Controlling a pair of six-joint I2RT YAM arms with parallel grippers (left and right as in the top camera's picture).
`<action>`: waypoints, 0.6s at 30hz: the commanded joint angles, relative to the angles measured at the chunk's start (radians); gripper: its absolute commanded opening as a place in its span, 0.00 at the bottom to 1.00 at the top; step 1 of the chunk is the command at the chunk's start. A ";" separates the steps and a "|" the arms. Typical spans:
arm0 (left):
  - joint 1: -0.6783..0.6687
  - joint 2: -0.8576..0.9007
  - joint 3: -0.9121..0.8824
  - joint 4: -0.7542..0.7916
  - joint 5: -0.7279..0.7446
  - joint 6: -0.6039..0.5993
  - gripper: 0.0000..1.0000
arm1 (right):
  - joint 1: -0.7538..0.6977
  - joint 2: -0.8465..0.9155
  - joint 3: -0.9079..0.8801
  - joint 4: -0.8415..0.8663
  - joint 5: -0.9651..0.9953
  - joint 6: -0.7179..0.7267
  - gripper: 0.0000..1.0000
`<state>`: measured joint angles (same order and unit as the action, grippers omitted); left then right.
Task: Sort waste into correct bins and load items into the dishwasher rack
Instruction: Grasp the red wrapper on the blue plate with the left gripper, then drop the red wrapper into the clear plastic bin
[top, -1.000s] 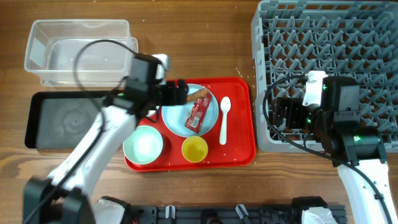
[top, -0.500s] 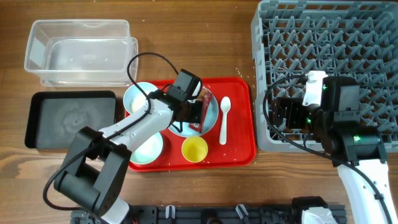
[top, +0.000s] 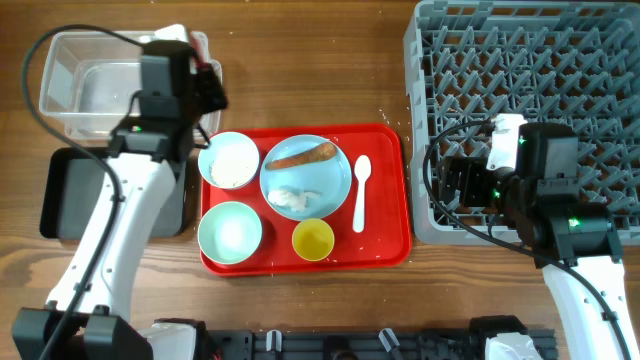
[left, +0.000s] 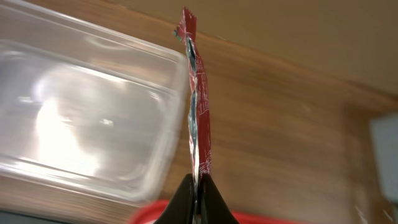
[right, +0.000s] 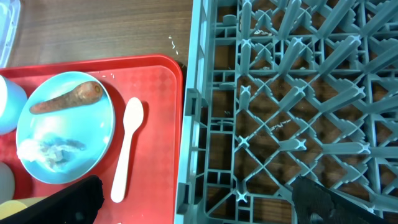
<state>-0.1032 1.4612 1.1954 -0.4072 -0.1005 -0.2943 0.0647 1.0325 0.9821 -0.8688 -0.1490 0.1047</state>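
My left gripper (left: 198, 182) is shut on the red snack wrapper (left: 199, 112), which stands up from the jaws beside the right wall of the clear tub (left: 74, 124). From overhead, the left gripper (top: 205, 85) hovers at the right end of the clear tub (top: 110, 85). The light-blue plate (top: 335, 180) on the red tray carries the carrot-like piece (top: 303, 156) and a whitish lump (top: 293, 199). My right gripper (right: 202, 205) is open over the left edge of the grey rack (right: 280, 112), holding nothing.
The red tray (top: 390, 240) also holds a whitish bowl (top: 231, 160), a mint bowl (top: 231, 231), a yellow cup (top: 313, 239) and a white spoon (top: 361, 192). The black tray (top: 70, 190) lies left of it, under my left arm.
My left gripper shut on the wrapper, lifted it off the plate and carried it back-left to the clear tub. The right arm has stayed put.
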 joint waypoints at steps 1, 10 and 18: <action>0.093 0.043 0.002 0.084 -0.013 -0.002 0.04 | 0.002 -0.002 0.020 0.005 -0.004 0.007 1.00; 0.201 0.227 0.002 0.303 -0.012 -0.002 0.63 | 0.002 -0.002 0.020 0.007 -0.005 0.010 1.00; 0.137 0.170 0.003 0.150 0.321 -0.005 0.60 | 0.002 -0.002 0.020 0.009 -0.005 0.010 1.00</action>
<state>0.0860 1.6737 1.1942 -0.1871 0.0055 -0.2981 0.0647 1.0325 0.9825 -0.8627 -0.1490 0.1047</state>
